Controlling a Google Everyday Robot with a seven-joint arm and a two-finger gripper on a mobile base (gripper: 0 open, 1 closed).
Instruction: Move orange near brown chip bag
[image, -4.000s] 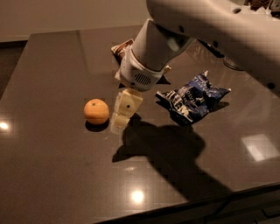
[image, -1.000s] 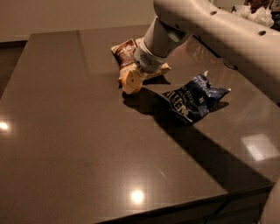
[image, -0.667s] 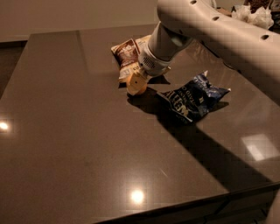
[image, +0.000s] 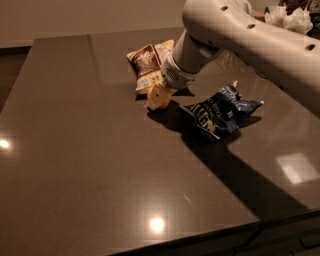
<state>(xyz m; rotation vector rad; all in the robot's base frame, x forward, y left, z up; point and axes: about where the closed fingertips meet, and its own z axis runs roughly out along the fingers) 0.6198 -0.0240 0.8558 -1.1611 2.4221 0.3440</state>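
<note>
Claw of the white robot arm is low over the dark glossy tabletop, at the near edge of the puffy brown-and-cream chip bag.

The small round orange is nowhere loose on the tabletop. A warm yellow-orange patch at the claw tip suggests it rides there. Whether the claw is apart or clamped, I cannot tell.

Step judged: placing. Next move calls for a gentle set-down beside the bag, then a lift clear.

The crumpled blue-and-white chip bag lies right of the claw. Both bags look closed, their contents unseen.
</note>
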